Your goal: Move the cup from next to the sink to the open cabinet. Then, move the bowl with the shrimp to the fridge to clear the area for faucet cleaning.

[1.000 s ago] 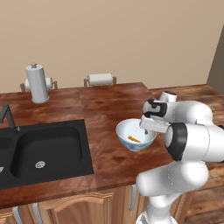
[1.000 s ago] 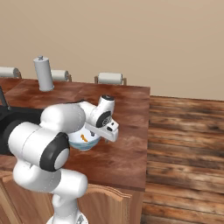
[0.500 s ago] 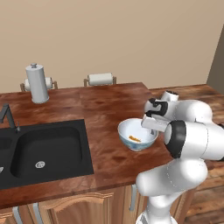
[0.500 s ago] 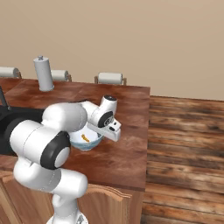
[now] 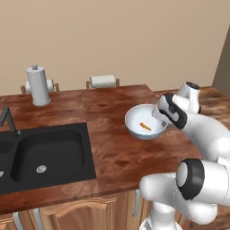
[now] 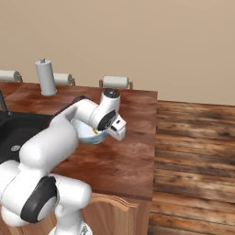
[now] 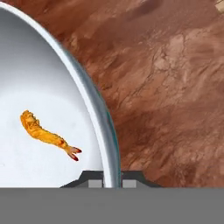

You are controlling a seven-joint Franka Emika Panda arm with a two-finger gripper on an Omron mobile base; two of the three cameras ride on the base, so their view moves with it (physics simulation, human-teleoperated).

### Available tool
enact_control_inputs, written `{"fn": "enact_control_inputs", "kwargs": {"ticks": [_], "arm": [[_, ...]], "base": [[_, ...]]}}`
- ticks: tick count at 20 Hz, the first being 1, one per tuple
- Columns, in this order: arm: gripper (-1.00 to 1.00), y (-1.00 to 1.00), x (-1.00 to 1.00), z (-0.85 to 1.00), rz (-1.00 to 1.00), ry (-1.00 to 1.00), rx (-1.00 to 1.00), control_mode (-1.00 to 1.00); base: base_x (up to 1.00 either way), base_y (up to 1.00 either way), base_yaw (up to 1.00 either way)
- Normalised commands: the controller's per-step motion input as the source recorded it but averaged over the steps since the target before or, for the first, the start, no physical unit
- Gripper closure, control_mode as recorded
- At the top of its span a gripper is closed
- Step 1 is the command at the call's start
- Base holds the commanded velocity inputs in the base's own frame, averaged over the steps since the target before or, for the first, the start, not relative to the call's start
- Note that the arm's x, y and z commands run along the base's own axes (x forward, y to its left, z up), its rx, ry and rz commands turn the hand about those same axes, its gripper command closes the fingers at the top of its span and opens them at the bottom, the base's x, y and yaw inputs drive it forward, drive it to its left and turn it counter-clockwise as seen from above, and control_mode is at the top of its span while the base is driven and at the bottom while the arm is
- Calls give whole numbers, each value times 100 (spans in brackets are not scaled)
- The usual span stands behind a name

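The bowl is held up above the brown wooden tabletop, to the right of the black sink and well apart from it. The shrimp is seen lying on the white inner floor of the bowl, clear of the wall.

The gripper is positioned at the right-hand rim of the bowl. In the hand view the rim is seen running straight down between the two dark fingers, one on the inside of the wall and one on the outside; the fingers are drawn together and clamped on the bowl's rim. The bowl's underside is clear of the tabletop. In the right base view the bowl is largely hidden behind the arm.

The faucet is noted at the left edge, behind the sink. A tall white cylinder with a knob top stands at the back of the tabletop, with a paper roll on a holder further right along the wall.
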Motion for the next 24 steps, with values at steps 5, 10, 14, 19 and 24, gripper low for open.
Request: {"fn": "enact_control_inputs", "kwargs": {"ticks": [5,10,14,19,24], "arm": [[100,0,-49,100,-45,-31,6,-100],[100,-1,-26,35,-25,-10,3,100],[100,0,0,0,0,0,0,100],[100,0,0,0,0,0,0,100],[100,0,0,0,0,0,0,100]], "base": [[0,0,0],[-32,0,-46],[-47,0,-85],[-50,0,-85],[-53,0,-86]]}}
